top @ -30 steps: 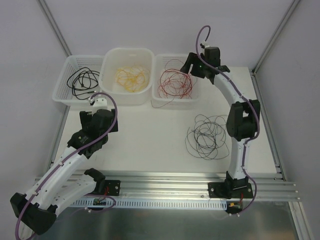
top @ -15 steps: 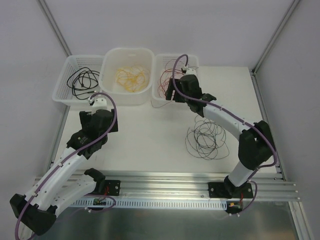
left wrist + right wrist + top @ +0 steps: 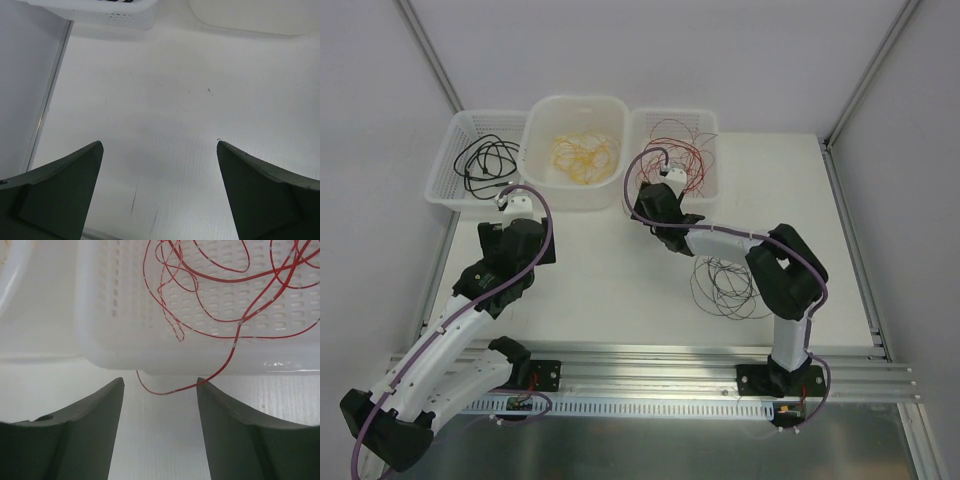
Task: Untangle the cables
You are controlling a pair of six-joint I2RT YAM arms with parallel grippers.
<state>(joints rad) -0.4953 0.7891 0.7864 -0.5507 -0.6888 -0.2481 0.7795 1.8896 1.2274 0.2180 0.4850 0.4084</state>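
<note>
Red cables (image 3: 672,165) lie coiled in the right white basket (image 3: 712,190). One red strand (image 3: 172,390) hangs over that basket's front wall (image 3: 120,347) onto the table. My right gripper (image 3: 159,381) hovers above the table just in front of it, open, with the strand just ahead of its fingertips and nothing between them. In the top view the right gripper (image 3: 645,198) is at the basket's near left corner. A loose tangle of black cables (image 3: 728,280) lies on the table. My left gripper (image 3: 159,144) is wide open over bare table.
Black cables (image 3: 485,160) lie in the left basket (image 3: 442,190). Yellow-orange cables (image 3: 582,155) fill the middle tub (image 3: 535,170). The right arm's elbow (image 3: 785,275) stands beside the black tangle. A rail (image 3: 650,360) runs along the table's near edge.
My right arm swung from above the red basket's far side down and left to above the table in front of it, and its jaws narrowed somewhat. The left arm stayed still.
</note>
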